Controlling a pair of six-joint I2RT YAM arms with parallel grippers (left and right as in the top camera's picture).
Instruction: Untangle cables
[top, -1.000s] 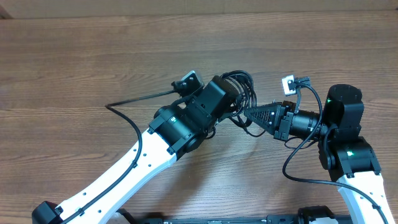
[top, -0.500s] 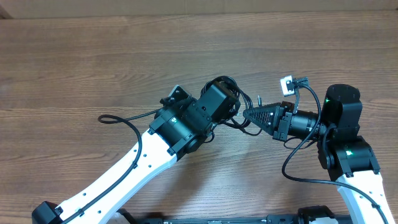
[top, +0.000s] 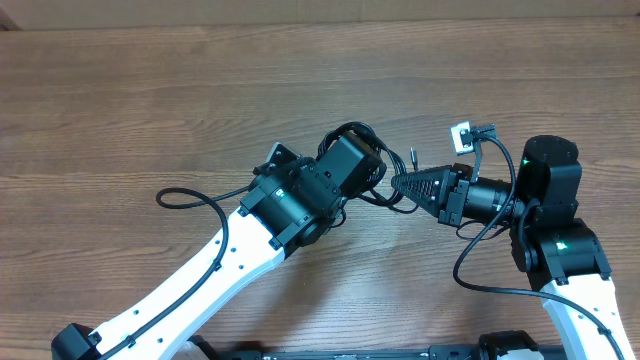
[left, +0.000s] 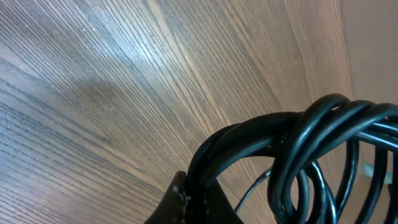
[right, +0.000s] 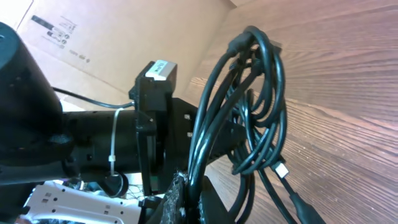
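Overhead: cables (top: 360, 128) between left end effector (top: 376, 175), right end effector (top: 398, 183) (both clamped).

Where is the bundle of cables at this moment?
In the overhead view, the cables are slightly right of the centre of the table, gripped between the left gripper and the right gripper.

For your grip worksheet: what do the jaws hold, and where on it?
Both hold the cables: left gripper and right gripper each pinch strands of the looped bundle.
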